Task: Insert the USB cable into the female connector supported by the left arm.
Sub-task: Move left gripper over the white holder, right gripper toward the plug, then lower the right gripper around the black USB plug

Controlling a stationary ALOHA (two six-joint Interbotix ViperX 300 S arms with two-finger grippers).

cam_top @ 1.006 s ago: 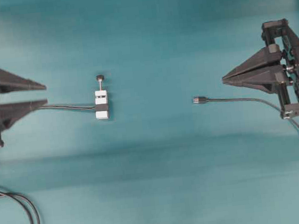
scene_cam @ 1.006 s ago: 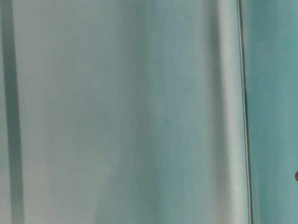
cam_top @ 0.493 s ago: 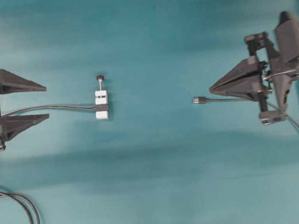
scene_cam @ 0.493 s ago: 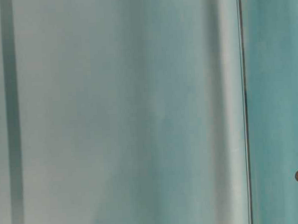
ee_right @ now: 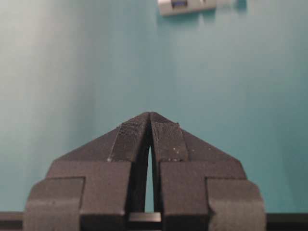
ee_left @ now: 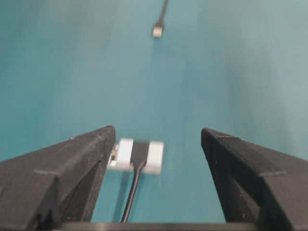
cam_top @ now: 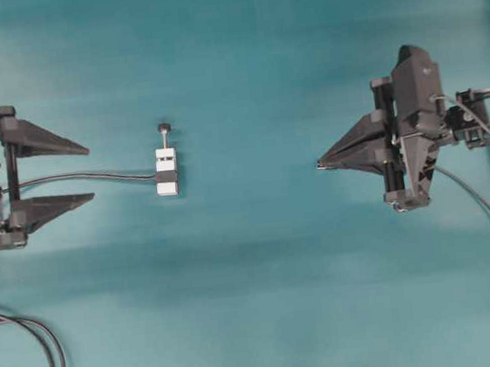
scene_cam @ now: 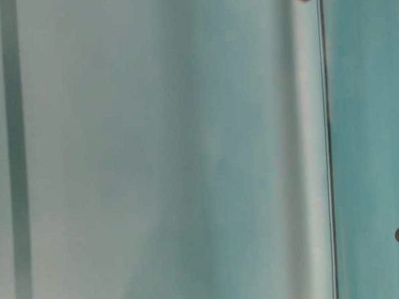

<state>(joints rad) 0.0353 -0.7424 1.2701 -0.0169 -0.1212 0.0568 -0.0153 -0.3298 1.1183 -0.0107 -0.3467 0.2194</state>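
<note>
Since the USB cable lying well apart from the female connector is light and floppy, you should pinch its stiff plug; left pincer gapes wide, right pincer is closed, empty.

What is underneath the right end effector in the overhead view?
The right end effector, shut, covers the USB cable's plug; only cable trailing behind shows. It does not touch it.

Teal table, black claws, white block with black-knobbed screw.
</note>
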